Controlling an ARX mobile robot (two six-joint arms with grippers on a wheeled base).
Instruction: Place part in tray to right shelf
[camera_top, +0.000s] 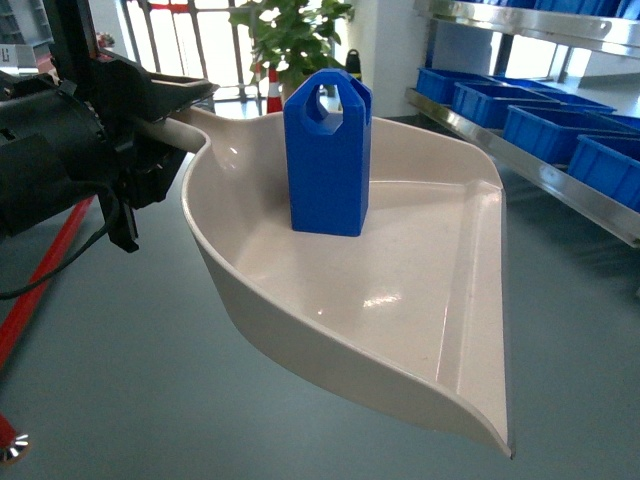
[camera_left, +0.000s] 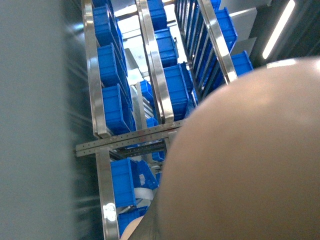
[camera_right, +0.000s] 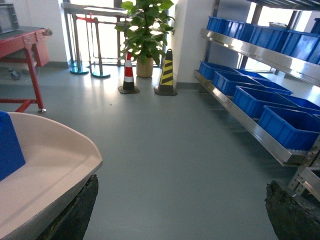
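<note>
The blue part stands upright in the back of the beige tray, which is held up over the grey floor. My left gripper is shut on the tray's handle at the left of the head view. In the left wrist view the tray's underside fills the right half of the frame and hides the jaws. My right gripper is open and empty, its left finger just under the tray's rim. The part's edge shows there too. The right shelf runs along the right.
Blue crates sit on the shelf's steel rail. A potted plant and two traffic cones stand at the back. A red frame is at the far left. Grey floor lies between.
</note>
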